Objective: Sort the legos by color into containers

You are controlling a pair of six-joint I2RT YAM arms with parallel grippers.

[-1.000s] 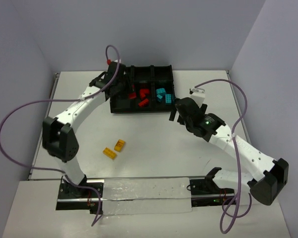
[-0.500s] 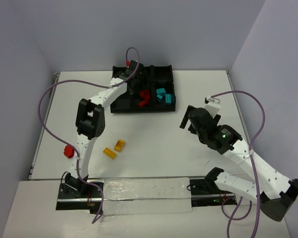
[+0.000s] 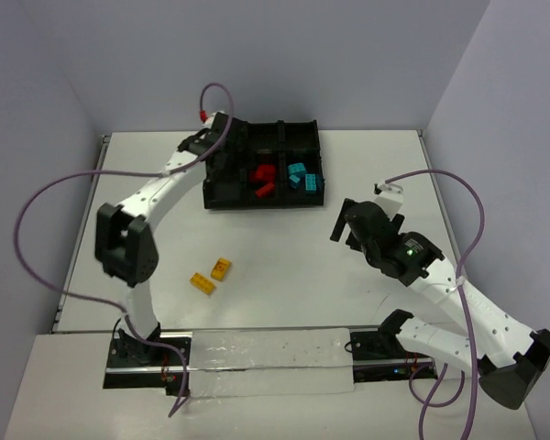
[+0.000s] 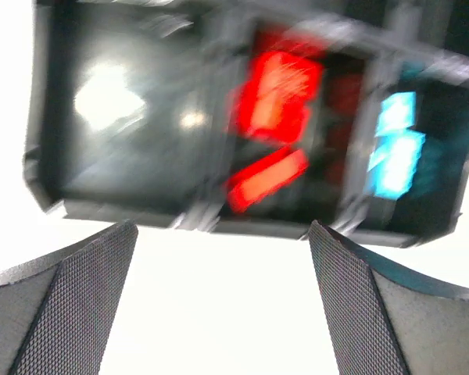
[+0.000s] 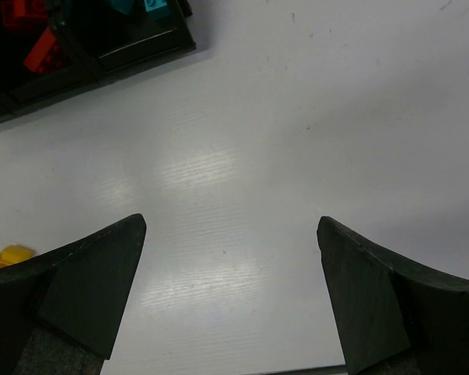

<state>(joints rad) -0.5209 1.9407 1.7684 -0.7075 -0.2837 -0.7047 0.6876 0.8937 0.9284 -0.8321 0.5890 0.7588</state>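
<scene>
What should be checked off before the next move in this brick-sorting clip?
1. Left arm's fingers open and empty: ok, spread wide over the black plastic divided tray.
2. Right arm's fingers open and empty: ok, above the white table.
3. Red studded plastic bricks together in one compartment: ok, near row, middle.
4. Cyan studded plastic bricks kept apart from red: ok, in the compartment to its right.
5. All bricks sorted: not ok, two yellow studded plastic bricks lie on the table.
6. Near left compartment free for yellow: ok, the left wrist view shows it empty.
</scene>
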